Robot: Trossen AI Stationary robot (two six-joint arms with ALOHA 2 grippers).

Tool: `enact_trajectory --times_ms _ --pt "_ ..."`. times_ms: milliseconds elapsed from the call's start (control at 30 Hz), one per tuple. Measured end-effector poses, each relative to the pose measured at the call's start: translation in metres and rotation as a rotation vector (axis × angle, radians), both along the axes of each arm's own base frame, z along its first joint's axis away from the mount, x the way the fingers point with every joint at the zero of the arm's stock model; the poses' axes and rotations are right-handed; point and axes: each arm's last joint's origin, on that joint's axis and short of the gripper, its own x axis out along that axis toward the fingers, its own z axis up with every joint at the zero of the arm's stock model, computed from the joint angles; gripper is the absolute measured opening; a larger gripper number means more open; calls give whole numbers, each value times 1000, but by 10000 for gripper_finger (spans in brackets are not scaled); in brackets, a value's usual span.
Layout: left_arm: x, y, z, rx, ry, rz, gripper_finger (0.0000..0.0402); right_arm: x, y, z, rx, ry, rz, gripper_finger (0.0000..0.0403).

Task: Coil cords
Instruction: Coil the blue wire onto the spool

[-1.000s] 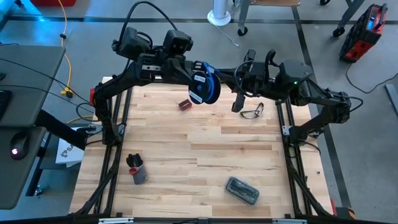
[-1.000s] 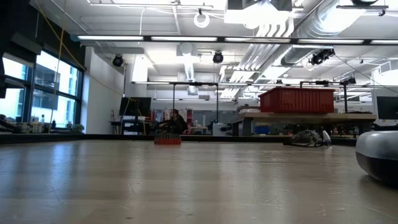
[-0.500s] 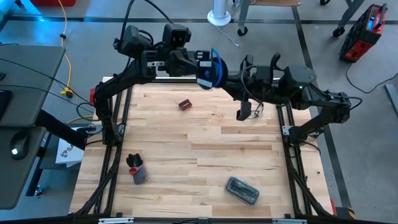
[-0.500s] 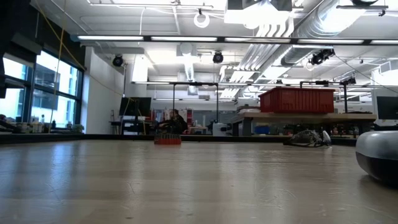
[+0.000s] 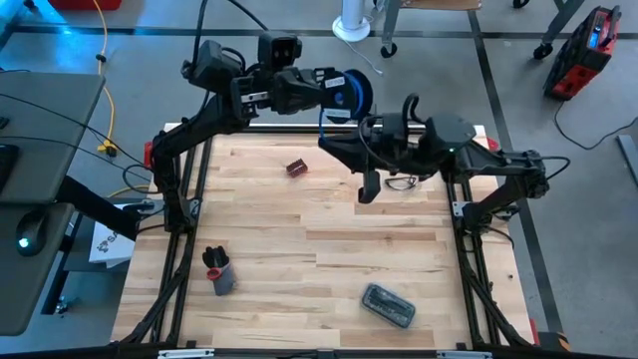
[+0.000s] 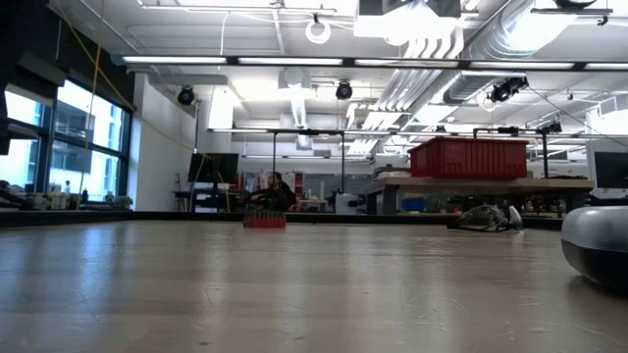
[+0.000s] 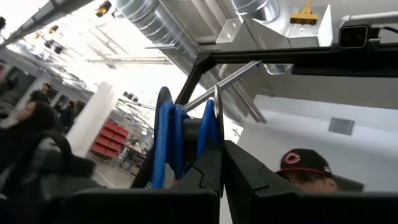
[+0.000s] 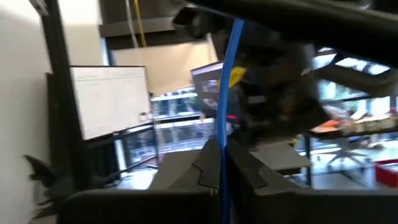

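As reel (image 5: 354,92) now lifted past far edge of surface (image 5: 299,229), left end effector (image 5: 339,92) clamped on reel, right end effector (image 5: 324,135) pinching cord (image 8: 225,99); winding probably continues.

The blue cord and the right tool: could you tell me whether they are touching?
Touching: the right wrist view shows the blue cord running down between the shut fingers of the right tool.

We see the reel (image 5: 355,92), small, round and black, raised off the table toward twelve o'clock, standing on edge. Blue cord (image 7: 166,146) is wound thick around its middle. A loose length (image 8: 226,118) of that cord runs taut, stretching from the reel toward six o'clock.
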Motion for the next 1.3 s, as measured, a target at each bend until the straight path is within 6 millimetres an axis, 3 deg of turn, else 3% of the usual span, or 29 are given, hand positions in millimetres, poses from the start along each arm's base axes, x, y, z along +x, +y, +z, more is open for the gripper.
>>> enact_trajectory --times_ms 300,500,900,1100,1300 --pt "-6 22 2 9 -48 92 0 0 7 -1 11 13 49 0" --pt "-20 42 7 -1 -39 144 0 -8 11 1 13 36 34 0" --pt "-56 60 15 66 84 279 0 -32 6 12 10 38 7 0" --pt "-59 63 10 129 142 419 0 -34 2 12 9 40 -3 0" --pt "-57 70 -3 148 274 453 0 -36 1 10 -17 80 -6 0"
